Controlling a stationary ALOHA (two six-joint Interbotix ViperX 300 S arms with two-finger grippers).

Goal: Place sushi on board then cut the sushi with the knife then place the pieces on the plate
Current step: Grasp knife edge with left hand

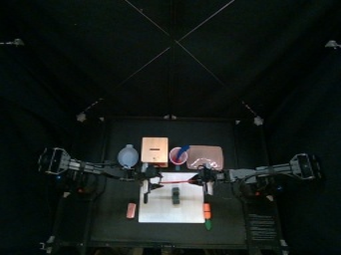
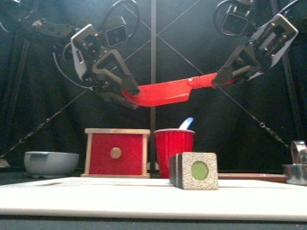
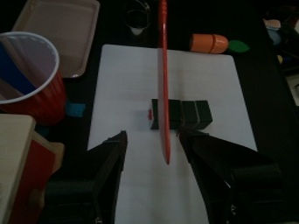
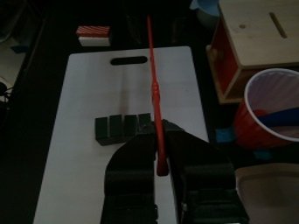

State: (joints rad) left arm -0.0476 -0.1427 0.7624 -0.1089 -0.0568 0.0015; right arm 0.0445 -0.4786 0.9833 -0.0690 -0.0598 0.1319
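Hanging above the white board [image 3: 128, 79], the red knife [image 2: 180, 90] spans the gap between the two arms. Its handle end points toward the right hand [image 4: 158, 168], which is clamped on it. Its blade end reaches between the jaws of the left hand [image 3: 159, 140], which stand wide apart and seem not to touch it. The sushi roll [image 2: 196, 171] lies near the board's middle, straight below the blade.

What the cut turns on is that the knife runs along the board's length while the roll lies across it. The blade therefore crosses the roll's long axis and, I judge, need only go down, driven by the right hand. The front view shows the clear height between blade and roll. The wrist views hide that, but they show the crossing and the left jaws' gap. The pink plate [image 3: 52, 17] sits beyond the board's back edge.
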